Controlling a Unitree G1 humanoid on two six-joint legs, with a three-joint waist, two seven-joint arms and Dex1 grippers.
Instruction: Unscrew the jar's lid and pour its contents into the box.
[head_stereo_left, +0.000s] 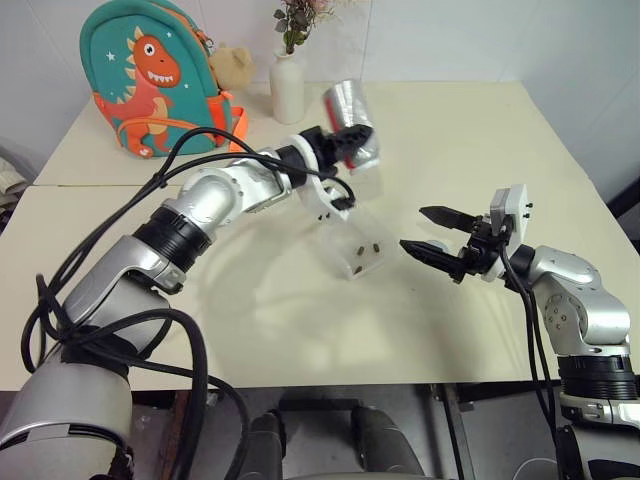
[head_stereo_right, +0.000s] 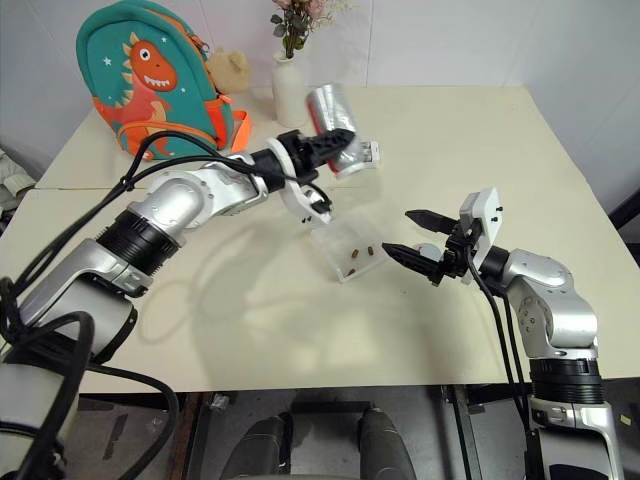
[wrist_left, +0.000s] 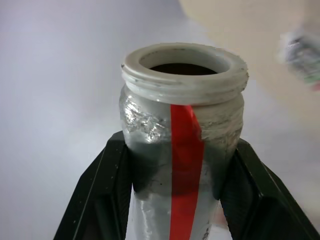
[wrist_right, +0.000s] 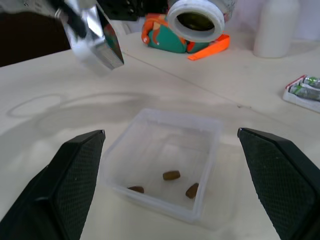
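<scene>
Silvery and red-striped, the jar (head_stereo_left: 350, 122) sits clamped between the left gripper (wrist_left: 175, 190) fingers, lidless, held above the table with its open mouth tipped toward the box (wrist_right: 162, 162). Three brown pieces (wrist_right: 171, 175) already lie inside, so pouring looks nearly done; next, probably righting the jar. Right gripper (head_stereo_left: 432, 235) waits just beside the box, fingers spread wide and empty

Jar (wrist_left: 182, 150), lid off, silvery w/ red stripe, tilted above clear box (wrist_right: 162, 162); 3 brown pieces (wrist_right: 171, 175) inside.
</scene>
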